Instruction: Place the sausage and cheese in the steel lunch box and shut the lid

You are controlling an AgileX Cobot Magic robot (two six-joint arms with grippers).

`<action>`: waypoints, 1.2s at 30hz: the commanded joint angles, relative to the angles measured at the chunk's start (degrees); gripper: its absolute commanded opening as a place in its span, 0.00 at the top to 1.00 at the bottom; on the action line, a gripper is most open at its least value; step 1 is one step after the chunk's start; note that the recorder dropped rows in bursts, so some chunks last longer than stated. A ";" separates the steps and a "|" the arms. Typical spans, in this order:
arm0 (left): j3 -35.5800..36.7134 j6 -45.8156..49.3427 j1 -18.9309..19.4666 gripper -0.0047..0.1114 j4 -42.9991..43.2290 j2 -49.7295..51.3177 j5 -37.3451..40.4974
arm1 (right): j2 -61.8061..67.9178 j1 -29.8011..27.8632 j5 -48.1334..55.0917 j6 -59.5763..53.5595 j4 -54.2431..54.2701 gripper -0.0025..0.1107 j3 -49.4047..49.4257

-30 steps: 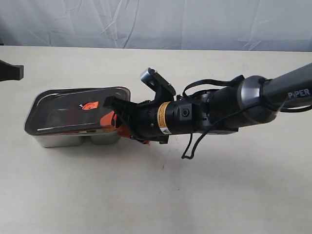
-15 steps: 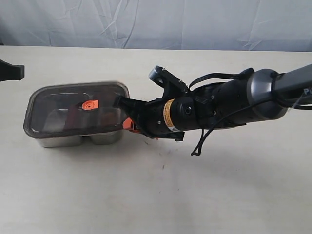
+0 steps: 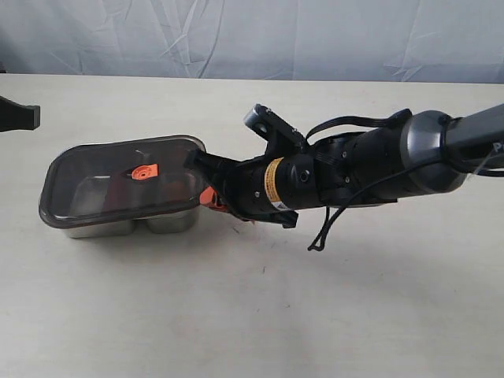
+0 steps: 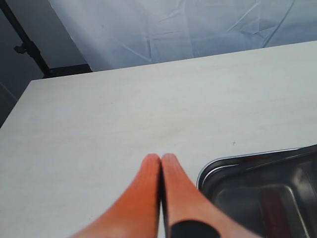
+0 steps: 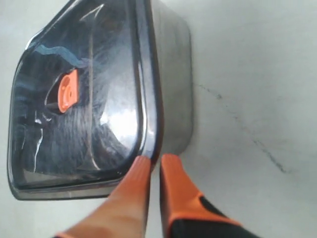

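The steel lunch box (image 3: 130, 225) stands at the table's left. The dark translucent lid (image 3: 102, 177) with its orange valve (image 3: 144, 171) lies on it, slightly askew and overhanging the rim. My right gripper (image 3: 206, 197) is at the box's right end. In the right wrist view it (image 5: 154, 159) is nearly shut by the lid's corner rim, beside the steel wall (image 5: 173, 89). My left gripper (image 4: 161, 158) is shut and empty well above the table. A red-brown streak, perhaps the sausage (image 4: 271, 213), shows dimly inside. The cheese is hidden.
The bare beige table (image 3: 260, 315) stretches in front of and behind the box, and a white cloth backdrop (image 3: 252, 35) hangs behind it. The right arm (image 3: 378, 169) lies across the middle with a loose black cable (image 3: 323, 232). A dark part of the left arm (image 3: 17, 116) shows at the left edge.
The right gripper's jaws have closed from about half open beside the lid's right rim. The lid has shifted slightly on the box. The left gripper stays shut.
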 commanded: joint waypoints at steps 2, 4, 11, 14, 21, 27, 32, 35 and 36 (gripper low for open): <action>-0.05 0.18 0.11 0.96 -0.22 -0.18 2.46 | -2.80 -0.19 5.03 -0.21 -3.05 0.95 0.16; -0.05 0.18 0.11 0.96 -0.22 0.20 2.46 | -3.76 -0.19 7.25 -0.21 -4.57 0.99 0.16; -0.63 -0.72 0.11 0.96 -0.22 2.99 13.87 | -6.36 -0.19 15.35 -0.43 -9.30 0.99 0.16; -2.46 -2.00 0.11 0.96 -0.22 5.64 16.57 | -7.14 -0.19 15.20 -0.53 -9.47 0.99 0.16; -12.75 8.92 4.38 0.96 -0.22 12.56 11.05 | -7.37 -0.19 17.45 -3.54 -9.73 0.99 0.02; -21.44 12.26 11.98 0.96 37.12 19.65 11.68 | -7.48 -0.19 30.87 -4.44 -18.93 0.99 -0.76; -25.07 -0.97 17.71 0.96 27.58 22.07 5.46 | -7.60 -0.19 32.96 -4.44 -20.25 0.99 -1.82; -24.57 15.49 22.06 0.96 -0.22 22.07 3.91 | -7.60 -0.19 32.17 -4.44 -20.25 0.99 -2.20; -23.17 18.01 22.07 0.96 -0.22 22.17 1.44 | -7.68 -0.19 32.14 -4.30 -20.25 0.99 -2.20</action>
